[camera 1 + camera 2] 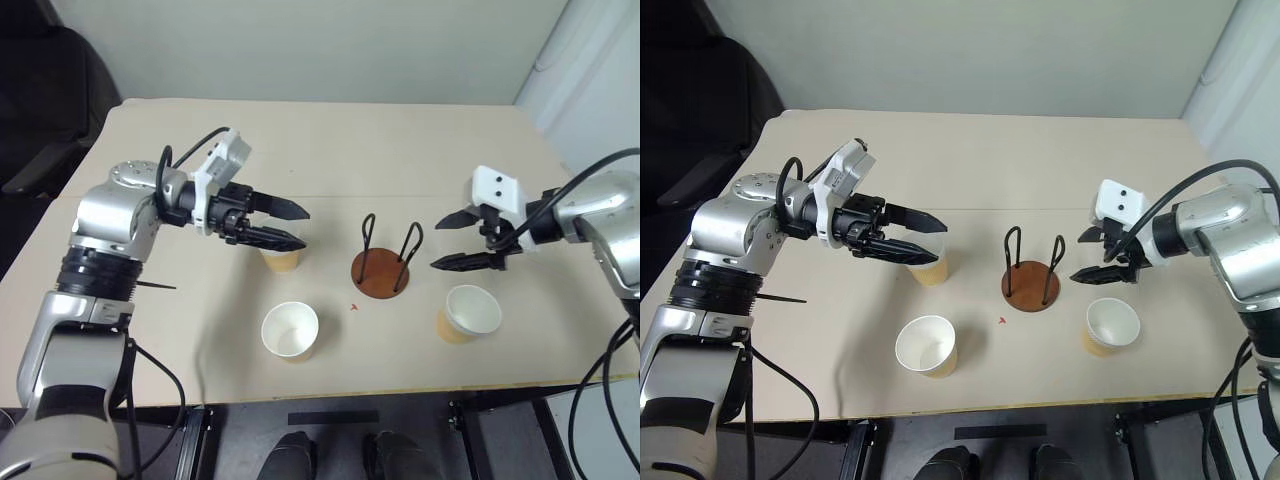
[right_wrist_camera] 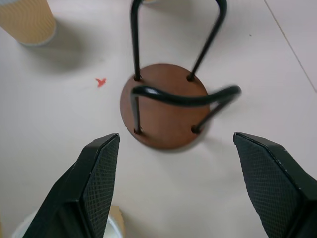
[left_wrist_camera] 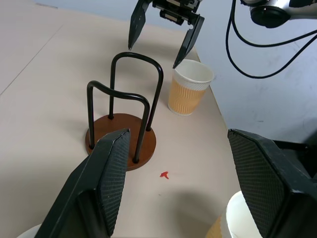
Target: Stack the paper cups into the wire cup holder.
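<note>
The wire cup holder [image 1: 380, 275] stands empty at the middle of the table, with its brown disc base and two black loops. Three paper cups stand upright on the table. One cup [image 1: 283, 261] sits just left of the holder, under my left gripper [image 1: 302, 228], which hovers open and empty and points right. A second cup [image 1: 290, 330] is near the front edge. The third cup [image 1: 468, 312] is right of the holder, below my right gripper [image 1: 440, 245], which is open, empty and raised off the table. The right wrist view looks down on the holder [image 2: 163, 114].
A small red mark [image 1: 353, 306] lies on the beige table [image 1: 330, 150] in front of the holder. A black chair [image 1: 40, 100] stands off the table's far left corner. Black cables hang from both arms.
</note>
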{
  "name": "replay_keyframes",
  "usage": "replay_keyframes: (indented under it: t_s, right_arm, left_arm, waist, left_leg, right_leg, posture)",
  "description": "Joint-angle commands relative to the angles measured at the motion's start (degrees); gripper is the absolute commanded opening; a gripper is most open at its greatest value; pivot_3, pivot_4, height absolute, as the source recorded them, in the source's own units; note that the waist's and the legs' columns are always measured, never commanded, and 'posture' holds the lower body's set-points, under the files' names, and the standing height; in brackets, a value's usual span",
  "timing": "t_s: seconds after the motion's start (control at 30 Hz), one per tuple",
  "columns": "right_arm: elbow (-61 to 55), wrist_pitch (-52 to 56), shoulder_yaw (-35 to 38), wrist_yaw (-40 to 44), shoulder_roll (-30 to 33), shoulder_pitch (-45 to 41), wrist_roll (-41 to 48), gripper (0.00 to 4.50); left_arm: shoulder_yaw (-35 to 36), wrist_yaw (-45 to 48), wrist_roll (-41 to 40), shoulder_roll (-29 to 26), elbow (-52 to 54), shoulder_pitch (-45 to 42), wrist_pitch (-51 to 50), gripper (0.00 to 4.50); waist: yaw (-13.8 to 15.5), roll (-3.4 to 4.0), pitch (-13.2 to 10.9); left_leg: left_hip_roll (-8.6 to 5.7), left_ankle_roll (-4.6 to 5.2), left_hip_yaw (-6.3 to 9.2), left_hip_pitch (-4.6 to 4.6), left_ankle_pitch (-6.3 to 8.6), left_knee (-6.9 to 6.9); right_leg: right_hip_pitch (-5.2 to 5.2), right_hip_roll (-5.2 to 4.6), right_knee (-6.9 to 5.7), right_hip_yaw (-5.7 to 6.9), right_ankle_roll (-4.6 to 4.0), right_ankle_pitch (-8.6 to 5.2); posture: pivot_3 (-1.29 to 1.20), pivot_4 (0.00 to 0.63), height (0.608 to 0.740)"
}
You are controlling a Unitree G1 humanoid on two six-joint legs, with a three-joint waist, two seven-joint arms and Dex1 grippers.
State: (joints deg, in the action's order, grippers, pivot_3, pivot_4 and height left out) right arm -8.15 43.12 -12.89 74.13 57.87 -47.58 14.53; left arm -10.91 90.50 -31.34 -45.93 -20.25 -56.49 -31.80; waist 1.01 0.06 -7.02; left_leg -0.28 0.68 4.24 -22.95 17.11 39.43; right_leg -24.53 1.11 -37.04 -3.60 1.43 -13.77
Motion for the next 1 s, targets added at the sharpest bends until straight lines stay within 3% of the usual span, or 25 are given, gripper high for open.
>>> replay_keyframes:
  t_s: [0.03, 0.2, 0.4, 0.67, 1.0]
  right_arm:
    - [-4.9, 1.8, 5.1, 0.7, 2.8, -1.4, 2.7, 3.71]
    - [-10.3, 4.9, 8.0, -0.6, 4.0, 0.5, 5.7, 3.71]
    - [-21.8, 9.0, 11.6, -1.2, 8.5, 9.3, 9.9, 3.71]
    - [-27.4, 9.0, 14.7, -1.0, 14.3, 16.6, 12.9, 3.71]
    - [-28.3, 0.0, 15.8, -0.8, 20.9, 27.5, 8.9, 3.71]
  left_arm:
    - [1.7, 2.0, -0.3, -0.4, 1.2, -1.1, 0.5, 3.39]
    - [1.7, 2.0, -0.5, -0.5, 1.9, -1.3, 0.8, 3.39]
    - [1.1, 2.0, -0.8, 0.2, 1.7, -2.3, 1.5, 3.39]
    - [-0.8, 2.0, -2.7, 0.4, 3.8, -2.8, 2.0, 3.39]
    - [-11.4, 2.0, -10.6, -7.5, 11.6, -2.8, 8.1, 3.39]
  waist:
    - [0.0, 0.0, 0.0]
    - [0.0, 0.0, 0.0]
    - [0.7, 0.0, 0.0]
    - [0.7, 0.0, 0.0]
    - [0.7, 0.0, 0.0]
  left_leg:
    - [0.0, 0.0, 0.0, 0.0, 0.0, -0.01]
    - [0.0, 0.0, -0.01, 0.01, 0.0, -0.03]
    - [0.0, 0.0, 0.01, 0.0, 0.0, 0.03]
    - [0.0, 0.01, 0.0, 0.02, 0.0, 0.14]
    - [0.0, 0.04, 0.0, 0.05, 0.03, 0.17]
  right_leg:
    - [0.0, 0.0, 0.0, 0.0, 0.0, 0.0]
    - [0.0, 0.0, 0.0, 0.0, 0.0, 0.0]
    - [0.03, 0.0, 0.03, 0.01, 0.0, 0.0]
    - [0.09, -0.01, -0.05, 0.0, 0.01, 0.0]
    - [0.15, -0.01, -0.07, -0.02, 0.05, 0.02]
  posture:
    - [0.0, 0.15, 0.74]
    - [0.0, 0.15, 0.74]
    - [0.0, 0.15, 0.74]
    - [0.0, 0.15, 0.74]
    - [0.0, 0.15, 0.74]
